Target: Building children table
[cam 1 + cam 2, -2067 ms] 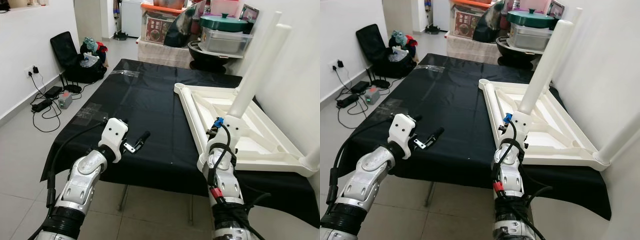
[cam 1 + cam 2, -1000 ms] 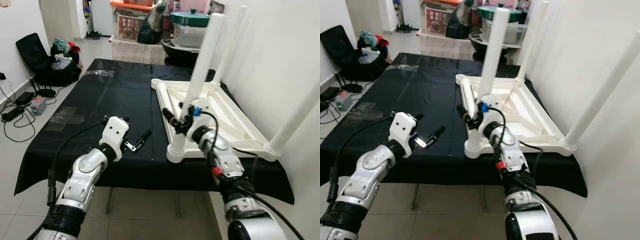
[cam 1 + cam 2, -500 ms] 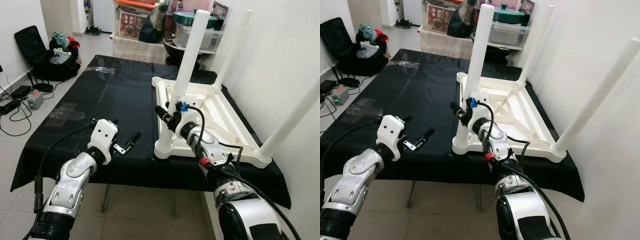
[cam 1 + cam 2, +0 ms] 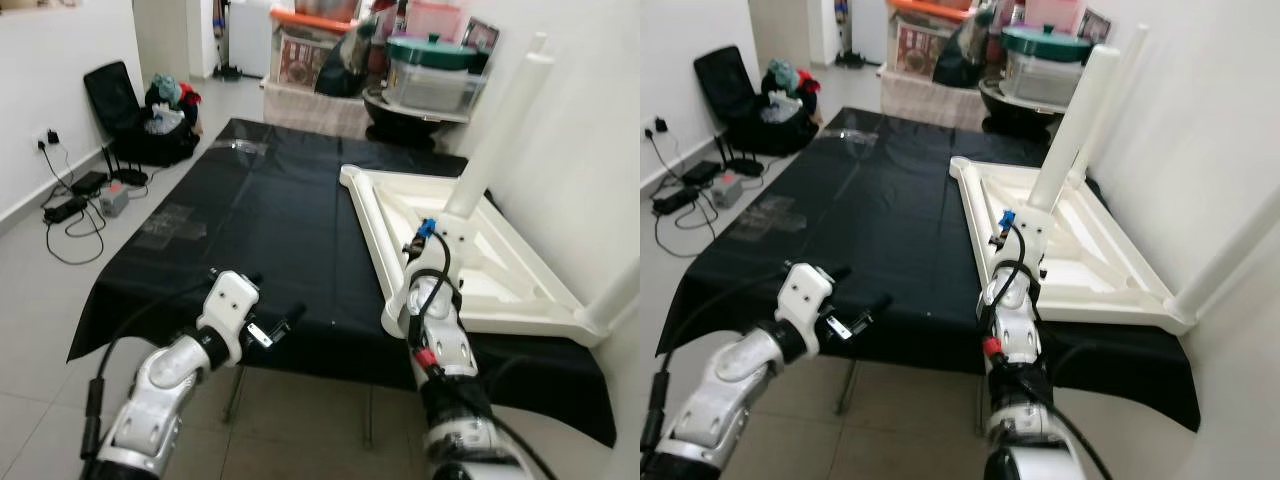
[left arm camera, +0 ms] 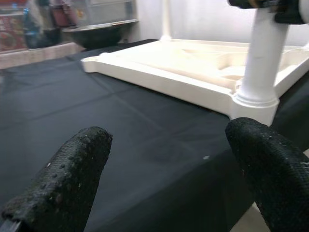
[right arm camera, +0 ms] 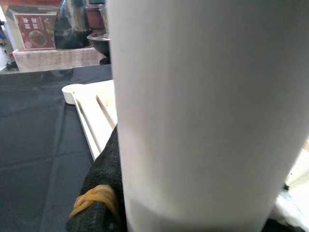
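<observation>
A white children's table top point(image 4: 500, 285) lies upside down on the right half of a black-covered table point(image 4: 270, 220). A white leg point(image 4: 500, 125) stands upright in its near left corner socket. My right gripper point(image 4: 447, 238) is shut on the base of that leg; the right wrist view shows the leg point(image 6: 193, 106) close up with a black finger point(image 6: 99, 193) pressed against it. Another leg point(image 4: 615, 295) rises at the near right corner. My left gripper point(image 5: 169, 169) hangs open over the black cloth near the front edge, left of the table top, holding nothing.
Storage boxes and pots point(image 4: 430, 70) are stacked behind the table. A black bag point(image 4: 140, 125) and cables with a power strip point(image 4: 90, 195) lie on the floor at the left. A white wall point(image 4: 590, 150) runs close along the right side.
The whole picture has shifted, so the camera has moved. My right gripper keeps its hold on the near leg, and my left gripper stays open over the cloth.
</observation>
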Robot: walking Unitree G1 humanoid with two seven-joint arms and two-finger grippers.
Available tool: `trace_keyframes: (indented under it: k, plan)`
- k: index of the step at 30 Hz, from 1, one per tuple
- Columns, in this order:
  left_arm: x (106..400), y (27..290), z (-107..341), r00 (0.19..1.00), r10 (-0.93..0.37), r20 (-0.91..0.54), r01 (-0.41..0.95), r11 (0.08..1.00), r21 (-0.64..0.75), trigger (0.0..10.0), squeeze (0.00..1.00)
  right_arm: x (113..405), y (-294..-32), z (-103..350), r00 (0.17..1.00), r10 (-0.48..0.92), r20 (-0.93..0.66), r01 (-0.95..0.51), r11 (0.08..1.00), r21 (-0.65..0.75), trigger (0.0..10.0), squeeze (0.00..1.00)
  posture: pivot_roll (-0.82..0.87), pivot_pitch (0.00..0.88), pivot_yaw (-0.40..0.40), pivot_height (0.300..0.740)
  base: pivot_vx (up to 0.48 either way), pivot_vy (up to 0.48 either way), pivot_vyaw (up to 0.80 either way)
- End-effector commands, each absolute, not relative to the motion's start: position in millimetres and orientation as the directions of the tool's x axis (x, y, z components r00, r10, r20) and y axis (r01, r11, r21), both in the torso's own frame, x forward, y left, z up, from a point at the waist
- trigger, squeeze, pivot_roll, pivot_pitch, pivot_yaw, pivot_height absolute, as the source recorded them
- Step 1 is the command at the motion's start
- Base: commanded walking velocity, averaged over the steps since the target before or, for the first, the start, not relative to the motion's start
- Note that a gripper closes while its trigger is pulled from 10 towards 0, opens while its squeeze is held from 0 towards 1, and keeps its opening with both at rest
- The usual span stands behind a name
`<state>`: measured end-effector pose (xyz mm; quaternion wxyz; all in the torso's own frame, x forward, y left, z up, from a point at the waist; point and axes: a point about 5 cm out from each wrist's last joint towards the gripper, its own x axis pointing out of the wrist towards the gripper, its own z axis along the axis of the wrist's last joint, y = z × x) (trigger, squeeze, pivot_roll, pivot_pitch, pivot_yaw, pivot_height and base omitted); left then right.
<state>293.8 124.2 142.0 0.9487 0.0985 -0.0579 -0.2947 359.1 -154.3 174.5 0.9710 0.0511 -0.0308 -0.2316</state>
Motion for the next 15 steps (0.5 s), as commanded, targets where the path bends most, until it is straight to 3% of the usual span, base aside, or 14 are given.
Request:
trace_keyframes:
  k: [1,5,6,7,9,10,13,14,15]
  plan:
    - [291,120,140,0.808,-0.588,0.041,0.569,0.796,0.205,10.0,0.0,349,-179,156,0.825,-0.565,-0.025,0.565,0.823,0.057,0.0,0.0,0.13,0.0,-0.127,0.74,0.0,0.0,0.0]
    - [289,119,139,0.805,-0.592,0.037,0.574,0.794,0.202,10.0,0.0,349,-175,154,0.833,-0.55,-0.049,0.553,0.832,0.057,0.0,0.0,0.12,0.0,-0.124,0.74,0.0,0.0,0.0]
    - [288,118,138,0.804,-0.594,0.032,0.578,0.792,0.198,10.0,0.0,350,-170,151,0.853,-0.515,-0.081,0.52,0.851,0.074,7.6,0.0,0.12,0.0,-0.122,0.74,0.0,0.0,0.0]
    - [286,118,136,0.803,-0.596,0.026,0.581,0.791,0.193,10.0,0.0,350,-164,155,0.885,-0.463,-0.047,0.466,0.879,0.102,10.0,0.0,0.11,0.0,-0.118,0.74,0.0,0.0,0.0]
    - [286,118,136,0.803,-0.596,0.026,0.581,0.791,0.193,10.0,0.0,350,-164,155,0.885,-0.463,-0.047,0.466,0.879,0.102,10.0,0.0,0.11,0.0,-0.118,0.74,0.0,0.0,0.0]
    - [285,118,135,0.803,-0.596,0.022,0.582,0.791,0.187,10.0,0.0,349,-162,159,0.902,-0.431,-0.014,0.429,0.895,0.125,10.0,0.71,0.11,0.0,-0.117,0.74,0.0,0.0,0.0]
    - [285,118,135,0.803,-0.596,0.022,0.582,0.791,0.187,10.0,0.0,349,-162,159,0.902,-0.431,-0.014,0.429,0.895,0.125,10.0,0.71,0.11,0.0,-0.117,0.74,0.0,0.0,0.0]
    - [284,116,134,0.803,-0.596,0.022,0.584,0.793,0.177,10.0,0.0,348,-164,166,0.921,-0.389,0.025,0.382,0.912,0.15,10.0,1.0,0.11,0.0,-0.111,0.74,0.0,0.0,0.0]
    - [284,116,134,0.803,-0.596,0.022,0.584,0.793,0.177,10.0,0.0,348,-164,166,0.921,-0.389,0.025,0.382,0.912,0.15,10.0,1.0,0.11,0.0,-0.111,0.74,0.0,0.0,0.0]
